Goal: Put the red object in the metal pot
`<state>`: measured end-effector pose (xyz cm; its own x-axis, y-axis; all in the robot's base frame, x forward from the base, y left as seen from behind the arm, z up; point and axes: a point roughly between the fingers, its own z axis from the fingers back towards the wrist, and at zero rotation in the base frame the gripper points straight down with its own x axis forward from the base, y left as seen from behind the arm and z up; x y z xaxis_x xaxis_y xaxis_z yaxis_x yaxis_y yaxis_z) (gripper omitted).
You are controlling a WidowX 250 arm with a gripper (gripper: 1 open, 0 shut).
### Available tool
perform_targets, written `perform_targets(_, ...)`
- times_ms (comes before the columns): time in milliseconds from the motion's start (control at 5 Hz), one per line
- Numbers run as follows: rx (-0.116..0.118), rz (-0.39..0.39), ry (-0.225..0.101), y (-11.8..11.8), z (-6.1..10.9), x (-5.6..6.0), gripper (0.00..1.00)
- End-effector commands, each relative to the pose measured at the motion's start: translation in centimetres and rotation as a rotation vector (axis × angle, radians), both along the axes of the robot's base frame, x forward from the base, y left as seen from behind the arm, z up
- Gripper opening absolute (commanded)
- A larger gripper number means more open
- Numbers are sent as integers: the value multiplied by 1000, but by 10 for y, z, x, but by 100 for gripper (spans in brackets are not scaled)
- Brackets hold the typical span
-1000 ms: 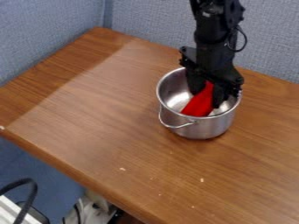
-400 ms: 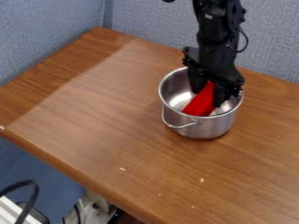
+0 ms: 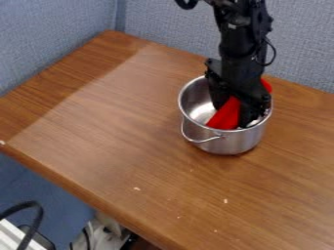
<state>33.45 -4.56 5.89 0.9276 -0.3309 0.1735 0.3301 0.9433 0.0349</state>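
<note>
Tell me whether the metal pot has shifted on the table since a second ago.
No. The metal pot sits at the same spot relative to the table's near edge.

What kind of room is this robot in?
Probably an office or lab corner. A wooden desk stands against blue-grey fabric partition walls, like a cubicle, and cables lie on the floor beneath. Nothing here looks like a kitchen except the metal pot.
</note>
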Motion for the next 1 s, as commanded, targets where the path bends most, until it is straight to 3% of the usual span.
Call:
perform_targets(0, 1, 62, -32, 6, 14, 6, 0)
perform_targets(600, 4, 42, -22, 12, 43, -6, 0)
perform_targets(800, 5, 9, -19, 16, 32, -5, 0)
